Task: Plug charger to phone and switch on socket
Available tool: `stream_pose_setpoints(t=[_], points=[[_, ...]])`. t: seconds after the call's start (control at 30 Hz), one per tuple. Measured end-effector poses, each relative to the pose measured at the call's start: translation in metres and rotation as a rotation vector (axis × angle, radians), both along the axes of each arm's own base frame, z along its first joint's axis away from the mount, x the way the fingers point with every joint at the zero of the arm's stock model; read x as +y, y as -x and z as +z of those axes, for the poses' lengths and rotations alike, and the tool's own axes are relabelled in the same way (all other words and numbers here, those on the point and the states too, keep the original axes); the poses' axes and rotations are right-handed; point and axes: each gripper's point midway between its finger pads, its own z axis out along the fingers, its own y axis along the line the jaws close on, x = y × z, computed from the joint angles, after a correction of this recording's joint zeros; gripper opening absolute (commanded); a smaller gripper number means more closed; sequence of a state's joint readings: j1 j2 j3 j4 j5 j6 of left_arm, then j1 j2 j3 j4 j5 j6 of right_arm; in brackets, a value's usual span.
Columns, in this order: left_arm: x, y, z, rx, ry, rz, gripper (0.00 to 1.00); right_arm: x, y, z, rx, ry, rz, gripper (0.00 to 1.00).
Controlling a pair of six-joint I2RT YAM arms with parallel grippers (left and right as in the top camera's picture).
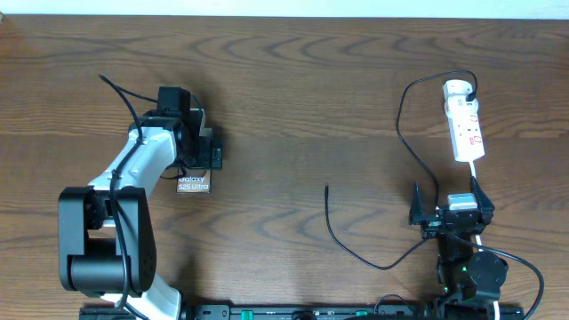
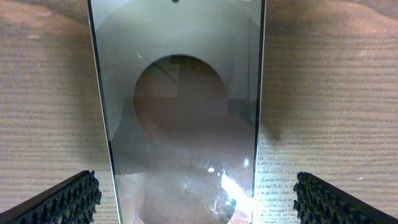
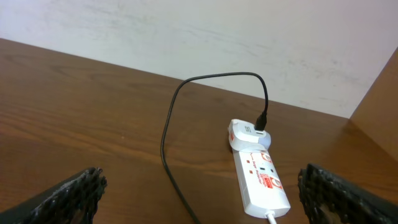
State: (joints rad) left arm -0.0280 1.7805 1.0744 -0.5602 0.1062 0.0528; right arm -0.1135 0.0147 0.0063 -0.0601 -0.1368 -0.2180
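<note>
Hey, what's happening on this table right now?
Two robot arms are setting up a phone charge. The left gripper hangs open over the phone, straddling it without gripping. The charger is plugged into the socket at one end; its free tip lies loose on the table. The right gripper, open and empty, faces the socket.

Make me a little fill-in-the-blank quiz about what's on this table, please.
1. The left gripper has its open fingers on either side of the ___.
2. One end of the charger is plugged into the socket, whose body is coloured ___.
3. The charger's other tip lies loose on the ___.
4. The right gripper is open and holds ___.

Missing words: phone; white; table; nothing.
</note>
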Motion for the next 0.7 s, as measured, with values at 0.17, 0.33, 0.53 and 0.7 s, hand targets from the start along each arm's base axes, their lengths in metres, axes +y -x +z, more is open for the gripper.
stream_pose_setpoints(t=[0.17, 0.33, 0.53, 0.7], points=[[0.0, -0.005, 0.0, -0.024, 0.001, 0.0, 0.99, 0.0, 0.0, 0.0, 0.0, 0.0, 0.0, 0.99], [0.0, -0.004, -0.001, -0.023, 0.001, 0.0, 0.99, 0.0, 0.0, 0.0, 0.0, 0.0, 0.0, 0.99], [0.0, -0.002, -0.007, -0.004, 0.0, 0.0, 0.99, 0.0, 0.0, 0.0, -0.001, 0.0, 0.0, 0.99], [0.0, 0.0, -0.016, 0.02, -0.001, 0.0, 0.99, 0.0, 0.0, 0.0, 0.0, 0.0, 0.0, 0.99]])
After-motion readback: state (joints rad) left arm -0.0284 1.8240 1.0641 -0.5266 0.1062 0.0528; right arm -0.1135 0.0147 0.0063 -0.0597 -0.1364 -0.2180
